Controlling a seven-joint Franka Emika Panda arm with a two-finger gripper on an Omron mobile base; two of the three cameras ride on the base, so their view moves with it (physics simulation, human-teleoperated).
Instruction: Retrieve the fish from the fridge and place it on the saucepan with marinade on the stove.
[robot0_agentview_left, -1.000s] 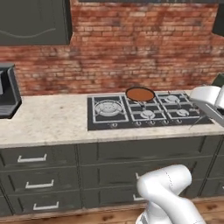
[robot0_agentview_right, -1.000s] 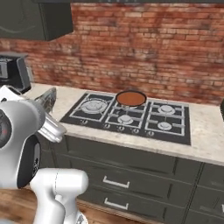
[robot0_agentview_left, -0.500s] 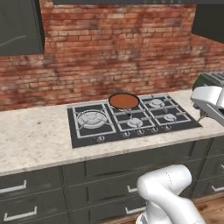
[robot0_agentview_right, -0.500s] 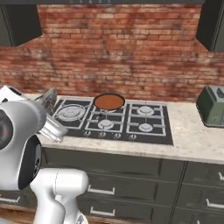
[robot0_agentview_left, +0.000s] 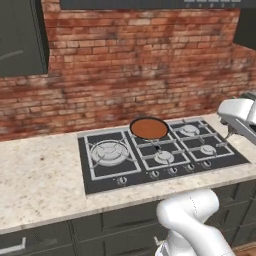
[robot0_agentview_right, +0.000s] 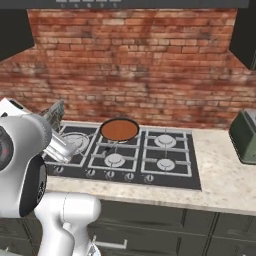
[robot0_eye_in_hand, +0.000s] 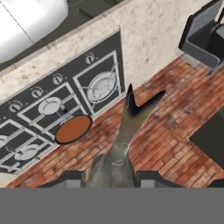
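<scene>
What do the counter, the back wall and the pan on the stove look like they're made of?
The counter looks like pale speckled stone with a smooth finish. The back wall is red-brown brick with lighter mortar lines, matte and rough-looking. The saucepan appears to be dark metal with a black rim; a flat reddish-brown marinade covers its inside, so its inner finish can't be told.

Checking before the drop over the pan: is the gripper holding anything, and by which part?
Yes: the gripper holds the fish by its head end, the forked tail pointing away.
</scene>
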